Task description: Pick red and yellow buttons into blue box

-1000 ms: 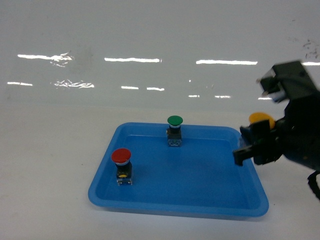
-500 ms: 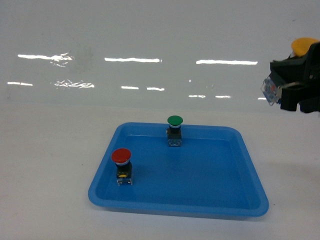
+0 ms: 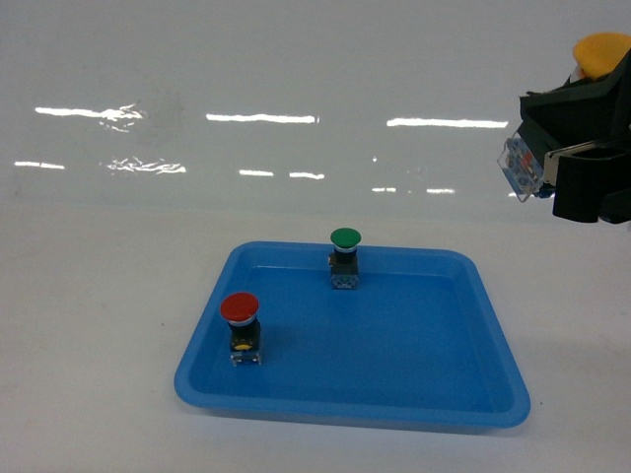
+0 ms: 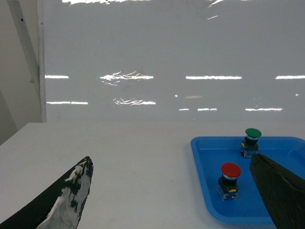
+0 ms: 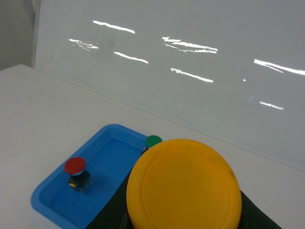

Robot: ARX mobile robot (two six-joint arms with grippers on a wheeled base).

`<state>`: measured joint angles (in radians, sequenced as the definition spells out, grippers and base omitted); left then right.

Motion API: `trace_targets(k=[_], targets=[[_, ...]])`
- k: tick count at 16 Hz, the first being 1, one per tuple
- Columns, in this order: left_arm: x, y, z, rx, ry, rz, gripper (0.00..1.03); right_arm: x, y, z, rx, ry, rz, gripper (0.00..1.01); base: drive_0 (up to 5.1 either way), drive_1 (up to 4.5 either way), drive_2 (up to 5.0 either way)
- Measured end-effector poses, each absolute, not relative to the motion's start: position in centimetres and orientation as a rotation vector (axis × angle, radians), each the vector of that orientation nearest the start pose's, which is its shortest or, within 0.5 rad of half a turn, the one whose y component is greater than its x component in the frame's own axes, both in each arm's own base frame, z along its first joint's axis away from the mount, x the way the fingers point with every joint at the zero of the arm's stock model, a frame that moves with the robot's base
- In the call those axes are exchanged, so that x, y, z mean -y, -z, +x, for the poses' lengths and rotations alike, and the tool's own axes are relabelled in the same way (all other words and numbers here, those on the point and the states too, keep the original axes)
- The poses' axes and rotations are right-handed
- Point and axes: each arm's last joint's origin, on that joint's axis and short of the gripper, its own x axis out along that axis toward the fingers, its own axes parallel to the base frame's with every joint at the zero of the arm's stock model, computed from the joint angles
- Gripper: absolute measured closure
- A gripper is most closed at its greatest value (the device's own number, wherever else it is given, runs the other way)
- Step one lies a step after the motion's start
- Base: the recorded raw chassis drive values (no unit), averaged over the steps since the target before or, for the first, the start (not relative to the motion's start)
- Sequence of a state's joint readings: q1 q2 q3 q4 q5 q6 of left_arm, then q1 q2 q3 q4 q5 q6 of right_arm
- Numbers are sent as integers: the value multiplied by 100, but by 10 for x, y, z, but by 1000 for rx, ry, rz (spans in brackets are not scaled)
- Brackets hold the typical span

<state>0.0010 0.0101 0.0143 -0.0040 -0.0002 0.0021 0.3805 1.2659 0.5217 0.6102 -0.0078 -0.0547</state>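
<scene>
Carrying the yellow button (image 3: 601,51) high at right, right gripper (image 3: 577,148) fingers clamped on its block. Keep it level until over the blue box, which is out of view. Red button (image 3: 240,308) waits in tray (image 3: 414,340). Left gripper (image 4: 176,200) fingers spread, empty.

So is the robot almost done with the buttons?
Not yet. The right tool holds the yellow button up in the air, off to the right of the blue tray. The red button sits in that tray, untouched, beside the green button. The blue box is not in view, so nothing looks delivered.
</scene>
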Motion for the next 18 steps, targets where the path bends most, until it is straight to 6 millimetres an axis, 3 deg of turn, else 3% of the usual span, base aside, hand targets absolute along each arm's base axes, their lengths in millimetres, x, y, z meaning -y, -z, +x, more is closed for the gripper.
trace_targets(k=[2, 8, 9, 11, 14, 18], targets=[[0, -167, 97, 0, -2, 2, 5, -100, -227, 220, -95, -393, -80, 74, 0, 0, 0], [0, -167, 97, 0, -2, 2, 5, -100, -224, 219, -103, -383, -84, 74, 0, 0, 0], [0, -167, 97, 0, -1, 2, 5, -95, -223, 220, -108, -368, -80, 74, 0, 0, 0], [0, -167, 97, 0, -3, 2, 5, -66, -218, 218, -131, -283, -75, 74, 0, 0, 0], [0, -167, 97, 1, -2, 2, 5, -27, -227, 212, -98, -158, -82, 74, 0, 0, 0], [0, -167, 97, 1, -2, 2, 5, -23, -229, 207, -102, -163, -106, 74, 0, 0, 0]])
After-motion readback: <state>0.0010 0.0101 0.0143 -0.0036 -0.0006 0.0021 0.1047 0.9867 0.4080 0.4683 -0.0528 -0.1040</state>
